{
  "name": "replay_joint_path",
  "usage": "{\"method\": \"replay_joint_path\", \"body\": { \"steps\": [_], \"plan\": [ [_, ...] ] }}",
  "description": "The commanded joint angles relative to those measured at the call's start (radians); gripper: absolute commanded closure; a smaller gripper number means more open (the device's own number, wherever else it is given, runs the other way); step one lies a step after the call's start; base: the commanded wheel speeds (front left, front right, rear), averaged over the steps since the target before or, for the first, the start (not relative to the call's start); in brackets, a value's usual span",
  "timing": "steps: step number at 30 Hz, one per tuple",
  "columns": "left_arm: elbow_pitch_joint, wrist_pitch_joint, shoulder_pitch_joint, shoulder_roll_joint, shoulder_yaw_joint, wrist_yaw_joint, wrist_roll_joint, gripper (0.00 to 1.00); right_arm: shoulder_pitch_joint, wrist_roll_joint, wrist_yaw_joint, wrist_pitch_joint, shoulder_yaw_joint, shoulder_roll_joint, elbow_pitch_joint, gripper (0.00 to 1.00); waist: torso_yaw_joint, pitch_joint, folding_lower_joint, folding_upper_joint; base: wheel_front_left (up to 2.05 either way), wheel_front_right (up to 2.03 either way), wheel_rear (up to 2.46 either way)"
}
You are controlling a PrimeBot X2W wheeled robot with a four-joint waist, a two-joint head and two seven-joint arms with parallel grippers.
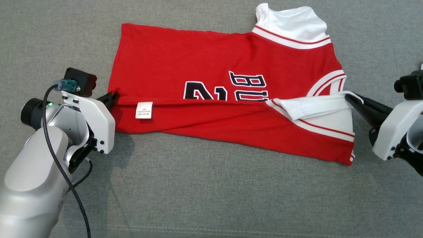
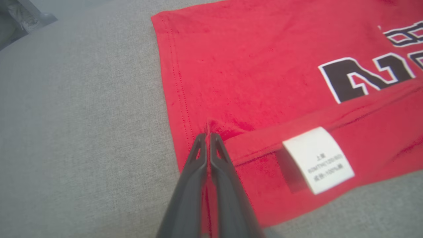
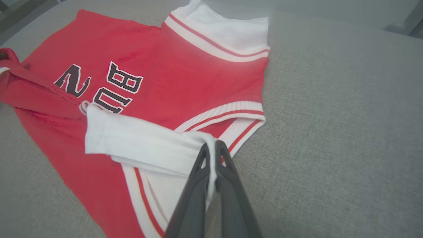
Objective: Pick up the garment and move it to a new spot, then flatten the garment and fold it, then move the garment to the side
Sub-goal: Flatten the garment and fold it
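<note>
Where the red jersey (image 1: 198, 59) lies half-folded on the grey upholstery (image 1: 211, 185), the left gripper (image 1: 112, 97) has its fingers pressed together on the hem, with red cloth pinched between the tips. The white care label (image 2: 317, 160) sits just to the right of those fingers, on the folded-over flap. The right gripper (image 1: 349, 97) is likewise clamped, with the edge of the white sleeve (image 3: 138, 142) caught between its fingers. The black lettering (image 1: 248, 86) lies beyond its tips, partly covered by the flap.

One red basketball jersey (image 1: 205, 59), carrying one white care label (image 1: 144, 110). Two pincers: the left pincer (image 1: 112, 97) and the right pincer (image 1: 350, 96). One grey upholstered cushion (image 1: 211, 185) underneath.
</note>
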State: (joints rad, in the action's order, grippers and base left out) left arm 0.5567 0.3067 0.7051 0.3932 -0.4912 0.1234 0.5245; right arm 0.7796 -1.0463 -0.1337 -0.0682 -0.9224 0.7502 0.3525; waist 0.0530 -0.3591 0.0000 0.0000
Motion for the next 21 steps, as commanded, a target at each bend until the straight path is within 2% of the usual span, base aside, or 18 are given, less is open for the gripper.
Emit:
{"method": "replay_joint_path", "body": {
  "steps": [1, 2, 3, 4, 5, 6, 7, 14, 21],
  "plan": [
    [0.007, -0.028, 0.057, 0.039, 0.025, 0.007, -0.01, 1.0, 0.002, 0.014, 0.003, 0.03, -0.004, 0.012, 0.008, 1.0, 0.001, -0.007, 0.0, 0.0, 0.0, 0.0, 0.0],
    [0.021, -0.042, 0.061, 0.035, 0.018, 0.007, -0.006, 1.0, 0.007, 0.014, 0.003, 0.039, -0.007, 0.006, 0.015, 1.0, 0.001, -0.01, 0.0, 0.0, 0.0, 0.0, 0.0],
    [0.035, -0.057, 0.066, 0.033, 0.011, 0.007, -0.003, 1.0, 0.012, 0.017, 0.003, 0.049, -0.007, 0.001, 0.025, 0.65, 0.0, -0.013, 0.0, 0.0, 0.0, 0.0, 0.0],
    [0.035, -0.057, 0.066, 0.033, 0.011, 0.007, -0.003, 1.0, 0.012, 0.017, 0.003, 0.049, -0.007, 0.001, 0.025, 0.65, 0.0, -0.013, 0.0, 0.0, 0.0, 0.0, 0.0],
    [0.055, -0.111, 0.076, 0.029, 0.005, 0.007, -0.002, 0.35, 0.019, 0.016, 0.003, 0.072, -0.006, -0.008, 0.04, 0.0, 0.0, -0.018, 0.0, 0.0, 0.0, 0.0, 0.0],
    [0.055, -0.111, 0.076, 0.029, 0.005, 0.007, -0.002, 0.35, 0.019, 0.016, 0.003, 0.072, -0.006, -0.008, 0.04, 0.0, 0.0, -0.018, 0.0, 0.0, 0.0, 0.0, 0.0],
    [0.067, -0.144, 0.082, 0.027, 0.01, 0.007, -0.002, 0.0, 0.023, 0.017, 0.003, 0.083, -0.006, -0.01, 0.044, 0.0, 0.0, -0.019, 0.0, 0.0, 0.0, 0.0, 0.0],
    [0.145, -0.394, 0.103, 0.011, 0.038, -0.014, -0.026, 0.0, 0.025, 0.029, 0.003, 0.231, 0.058, -0.011, 0.107, 0.0, 0.002, -0.004, 0.0, 0.0, 0.0, 0.0, 0.0],
    [0.213, -0.504, 0.036, -0.022, 0.041, -0.01, -0.004, 0.0, -0.097, 0.031, 0.003, 0.306, 0.101, -0.035, 0.12, 0.0, 0.011, 0.046, 0.0, 0.0, 0.0, 0.0, 0.0]
  ]
}}
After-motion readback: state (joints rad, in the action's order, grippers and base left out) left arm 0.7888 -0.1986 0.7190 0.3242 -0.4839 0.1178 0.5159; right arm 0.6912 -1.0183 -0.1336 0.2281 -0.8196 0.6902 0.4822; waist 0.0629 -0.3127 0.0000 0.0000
